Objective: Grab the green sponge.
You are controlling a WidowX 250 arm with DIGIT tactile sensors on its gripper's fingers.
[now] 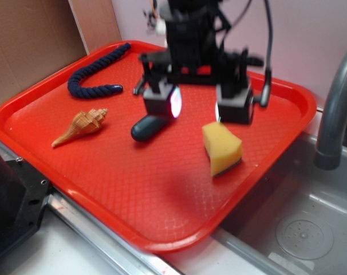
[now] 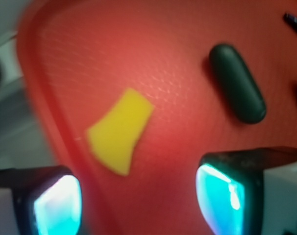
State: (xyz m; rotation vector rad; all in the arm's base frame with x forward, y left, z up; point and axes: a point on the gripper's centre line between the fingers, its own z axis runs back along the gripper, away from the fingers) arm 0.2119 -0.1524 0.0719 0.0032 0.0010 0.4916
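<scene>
The end effector point(image 1: 199, 107) hangs above the red tray point(image 1: 42, 100) with its fingers spread wide and nothing between them, so the grab is not yet made; lowering and closing remain. The green sponge point(image 1: 221, 148) lies on the tray just below and beside one finger, seemingly off-centre, though blur hinders judging. The dark capsule point(image 1: 148, 128) sits under the other finger.

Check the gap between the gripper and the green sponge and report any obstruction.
Nothing visible blocks it. The open gripper hangs above the red tray, with the green sponge just beside and below it. The dark green capsule lies on the opposite side.
</scene>
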